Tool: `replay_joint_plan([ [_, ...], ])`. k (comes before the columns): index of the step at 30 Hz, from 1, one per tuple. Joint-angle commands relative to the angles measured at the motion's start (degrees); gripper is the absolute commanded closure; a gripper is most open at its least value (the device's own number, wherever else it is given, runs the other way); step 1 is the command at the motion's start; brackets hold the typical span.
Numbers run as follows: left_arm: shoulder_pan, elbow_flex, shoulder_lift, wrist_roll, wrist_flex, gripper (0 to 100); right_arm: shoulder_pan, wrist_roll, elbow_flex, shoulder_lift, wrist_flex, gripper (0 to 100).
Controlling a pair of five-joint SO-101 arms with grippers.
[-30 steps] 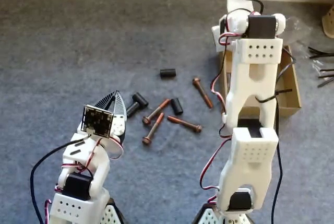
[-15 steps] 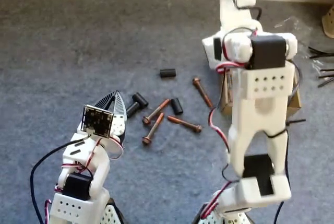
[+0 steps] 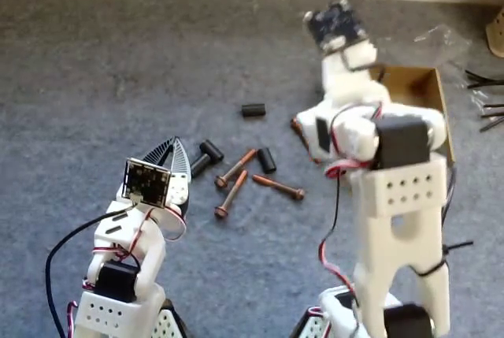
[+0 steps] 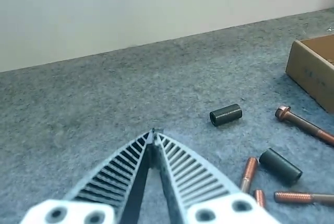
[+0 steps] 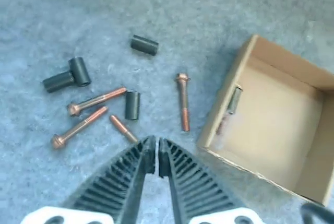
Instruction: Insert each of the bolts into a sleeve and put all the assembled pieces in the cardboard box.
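Several copper bolts (image 3: 236,168) and black sleeves (image 3: 267,160) lie loose on the grey carpet between the arms. In the right wrist view one bolt (image 5: 182,102) lies beside the cardboard box (image 5: 312,170), and a sleeve (image 5: 144,45) sits farther off. A dark sleeve with a copper shank (image 5: 231,106) leans on the box's inner wall. My right gripper (image 5: 153,150) hangs shut and empty above the carpet, between the bolts and the box. Low over the carpet, my left gripper (image 3: 175,147) is shut and empty beside two touching sleeves (image 3: 206,155).
The cardboard box (image 3: 435,94) stands open at the right, behind the raised right arm (image 3: 394,196). Black cable ties (image 3: 484,102) and clear plastic (image 3: 441,37) lie beyond it. A pale wall edges the far side of the carpet.
The right arm has drawn back from over the box and swung left toward the loose bolts, uncovering the box. The left arm has not moved.
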Motion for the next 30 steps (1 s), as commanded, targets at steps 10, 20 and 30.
replay_joint_plan([
  [10,-5.2,-2.6,-0.7,-0.3,-1.2,99,-3.3,0.2,31.7,-7.8,-21.9,99.1],
  [20,-13.0,-4.2,-0.7,-0.1,-0.9,99,-6.5,-2.7,39.8,-7.7,-32.7,87.8],
  [30,-18.8,-4.1,-0.7,0.0,-0.9,99,-6.5,-3.1,38.8,5.2,-35.3,88.7],
])
